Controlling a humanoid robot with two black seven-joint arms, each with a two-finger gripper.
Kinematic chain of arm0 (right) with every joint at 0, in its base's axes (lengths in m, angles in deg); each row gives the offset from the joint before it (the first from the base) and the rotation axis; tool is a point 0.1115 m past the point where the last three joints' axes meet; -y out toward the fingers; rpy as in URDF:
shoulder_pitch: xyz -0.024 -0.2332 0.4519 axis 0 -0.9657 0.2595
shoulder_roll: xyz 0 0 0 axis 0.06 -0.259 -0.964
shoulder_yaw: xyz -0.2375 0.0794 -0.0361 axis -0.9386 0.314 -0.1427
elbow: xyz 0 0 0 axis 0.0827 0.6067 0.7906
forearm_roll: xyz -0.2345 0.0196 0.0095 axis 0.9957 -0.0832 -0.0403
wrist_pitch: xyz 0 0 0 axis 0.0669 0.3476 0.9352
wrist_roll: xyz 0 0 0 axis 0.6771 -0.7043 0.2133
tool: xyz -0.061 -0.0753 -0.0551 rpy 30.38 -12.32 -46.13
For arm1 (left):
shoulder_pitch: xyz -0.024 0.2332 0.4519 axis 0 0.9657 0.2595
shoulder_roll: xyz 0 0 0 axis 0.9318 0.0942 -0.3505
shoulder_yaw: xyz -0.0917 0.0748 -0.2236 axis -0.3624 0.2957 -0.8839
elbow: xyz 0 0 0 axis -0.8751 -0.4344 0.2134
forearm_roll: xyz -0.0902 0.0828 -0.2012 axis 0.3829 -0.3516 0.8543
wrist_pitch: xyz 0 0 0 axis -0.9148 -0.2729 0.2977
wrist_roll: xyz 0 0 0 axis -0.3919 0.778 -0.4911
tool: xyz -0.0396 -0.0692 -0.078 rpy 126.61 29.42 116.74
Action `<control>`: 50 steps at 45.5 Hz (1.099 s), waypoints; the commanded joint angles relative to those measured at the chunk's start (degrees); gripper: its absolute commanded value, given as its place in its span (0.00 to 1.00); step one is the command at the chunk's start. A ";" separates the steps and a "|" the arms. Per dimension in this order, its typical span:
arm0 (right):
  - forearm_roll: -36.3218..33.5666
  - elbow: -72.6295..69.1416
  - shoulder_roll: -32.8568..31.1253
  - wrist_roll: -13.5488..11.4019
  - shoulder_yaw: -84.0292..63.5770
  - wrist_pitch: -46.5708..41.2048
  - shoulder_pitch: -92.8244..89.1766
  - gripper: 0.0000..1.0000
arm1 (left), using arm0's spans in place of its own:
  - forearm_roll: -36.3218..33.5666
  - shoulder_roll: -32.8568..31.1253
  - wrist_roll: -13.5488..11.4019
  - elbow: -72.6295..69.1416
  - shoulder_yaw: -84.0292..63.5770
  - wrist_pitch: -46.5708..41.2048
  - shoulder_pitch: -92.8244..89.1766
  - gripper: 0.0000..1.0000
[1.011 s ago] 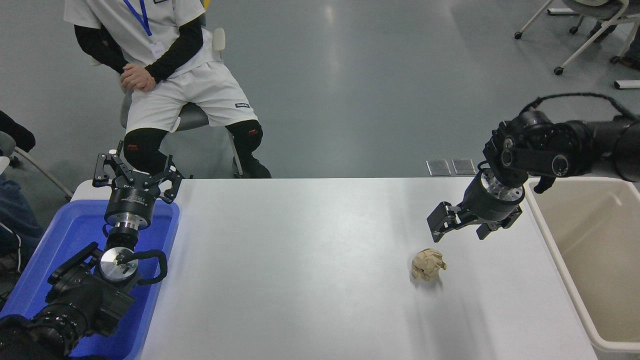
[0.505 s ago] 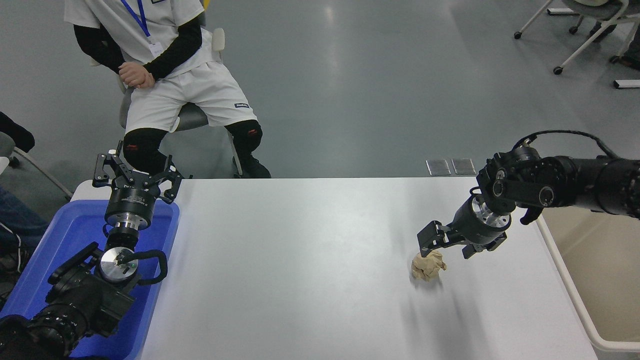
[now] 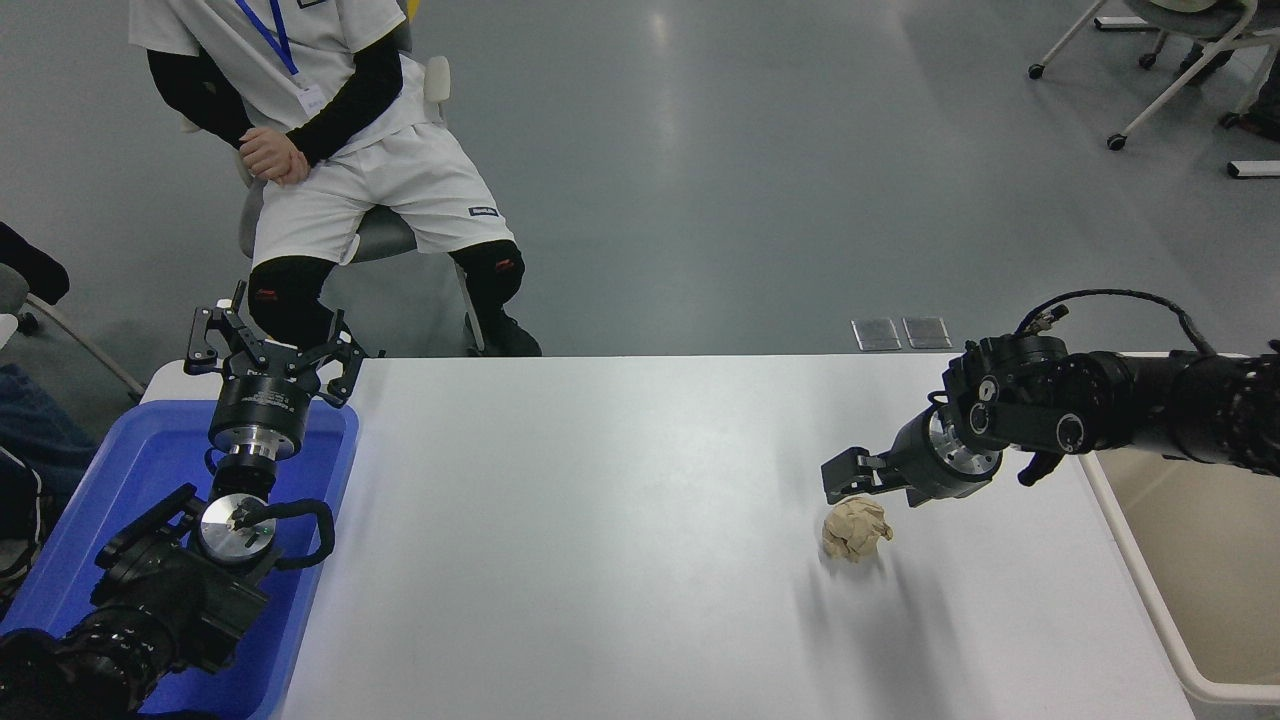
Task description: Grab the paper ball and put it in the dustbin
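The tan crumpled paper ball (image 3: 857, 528) lies on the white table (image 3: 600, 520), right of the middle. My right gripper (image 3: 873, 492) hangs low just behind and above it, open. Nothing is held. The cream dustbin (image 3: 1128, 558) stands at the table's right edge, partly cut off by the picture. My left gripper (image 3: 272, 350) is parked open at the left.
A blue plastic bin (image 3: 150, 470) sits under the left arm at the table's left end. A person (image 3: 330, 150) sits on a chair beyond the far left corner. Wheeled chairs (image 3: 1170, 70) stand at the far right on the floor.
The right arm has come down and a little left, bringing the open gripper from well above the table to just over the paper ball. The ball and the left arm have not moved.
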 commanded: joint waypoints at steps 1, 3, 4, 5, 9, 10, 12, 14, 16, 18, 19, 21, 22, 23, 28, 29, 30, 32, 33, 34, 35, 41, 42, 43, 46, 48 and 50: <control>0.99 1.82 2.12 -0.03 1.89 2.48 -2.56 1.00 | -0.02 0.00 0.00 0.00 -0.01 0.00 0.00 0.99; 0.99 2.52 2.47 -0.03 1.98 2.48 -3.26 1.00 | 0.06 0.00 0.00 0.00 -0.01 0.00 0.00 0.99; 0.99 2.88 2.56 -0.03 1.98 2.48 -3.53 1.00 | -0.02 0.00 0.00 0.00 -0.01 0.00 0.00 0.99; 0.99 3.23 2.65 -0.03 1.98 2.48 -3.71 1.00 | -0.02 0.00 0.00 0.00 -0.01 0.00 0.00 0.99; 1.07 3.67 2.65 -0.03 1.98 2.48 -4.15 1.00 | 0.06 0.00 0.00 0.00 0.08 0.00 0.00 0.99; 1.16 3.67 2.65 -0.03 1.89 2.57 -4.23 1.00 | 0.06 0.00 0.00 0.00 -0.01 0.00 0.00 0.99; 1.16 3.76 2.65 -0.03 1.89 2.57 -4.23 1.00 | 0.06 0.00 0.00 0.00 -0.01 0.00 0.00 0.99; 1.42 3.76 2.65 -0.03 1.89 3.01 -4.41 1.00 | 0.06 0.00 0.00 0.00 0.08 0.00 0.00 0.99; 1.95 3.76 2.65 -0.03 1.80 3.53 -4.58 1.00 | 0.06 0.00 0.00 0.00 -0.01 0.00 0.00 0.99; 2.74 3.76 2.65 -0.03 1.71 3.89 -4.85 1.00 | 0.06 0.00 0.00 0.00 -0.01 0.00 0.00 0.99; 3.09 3.76 2.65 -0.03 1.71 4.06 -4.94 1.00 | -0.02 0.00 0.00 0.00 -0.01 0.00 0.00 0.99; 3.88 3.76 2.65 -0.03 1.71 4.41 -5.20 1.00 | -0.02 0.00 0.00 0.00 0.08 0.00 0.00 0.99; 4.23 3.76 2.65 -0.03 1.71 4.50 -5.38 1.00 | 0.06 0.00 0.00 0.00 -0.01 0.00 0.00 0.99; 4.59 3.76 2.65 -0.03 1.71 4.59 -5.38 1.00 | 0.06 0.00 0.00 0.00 0.08 0.00 0.00 0.99; 5.90 3.93 2.65 -0.03 1.71 5.20 -5.99 1.00 | 0.06 0.00 0.00 0.00 0.08 0.00 0.00 0.99; 6.08 3.93 2.65 -0.03 1.71 5.29 -6.08 1.00 | 0.06 0.00 0.00 0.00 -0.01 0.00 0.00 0.99; 6.26 3.93 2.65 -0.03 1.71 5.47 -6.08 1.00 | 0.06 0.00 0.00 0.00 -0.01 0.00 0.00 0.99; 6.61 4.20 2.65 -0.03 1.71 5.56 -6.25 1.00 | 0.06 0.00 0.00 0.00 -0.01 0.00 0.00 0.99; 6.70 4.29 2.65 -0.03 1.71 5.56 -6.34 1.00 | 0.06 0.00 0.00 0.00 0.08 0.00 0.00 0.99; 6.70 4.37 2.65 -0.03 1.71 5.56 -6.43 1.00 | 0.06 0.00 0.00 0.00 0.08 0.00 0.00 0.99; 6.70 4.46 2.65 -0.03 1.71 5.56 -6.43 1.00 | 0.06 0.00 0.00 0.00 -0.01 0.00 0.00 0.99; 6.70 4.73 2.65 -0.03 1.71 5.82 -7.05 1.00 | -0.02 0.00 0.00 0.00 -0.01 0.00 0.00 0.99; 6.70 4.81 2.65 -0.03 1.71 5.91 -7.05 1.00 | 0.06 0.00 0.00 0.00 -0.01 0.00 0.00 0.99; 6.70 4.90 2.65 -0.03 1.71 6.17 -7.05 1.00 | 0.06 0.00 0.00 0.00 -0.01 0.00 0.00 0.99; 6.61 4.90 2.65 -0.03 1.89 6.70 -7.13 1.00 | 0.06 0.00 -0.09 0.00 0.08 0.00 0.00 0.99; 6.61 4.90 2.65 -0.03 1.89 6.96 -7.13 1.00 | -0.02 0.00 0.00 0.00 0.08 0.00 0.00 0.99; 6.61 4.90 2.65 -0.11 1.98 7.14 -7.22 1.00 | -0.02 0.00 0.00 0.00 -0.01 0.00 0.00 0.99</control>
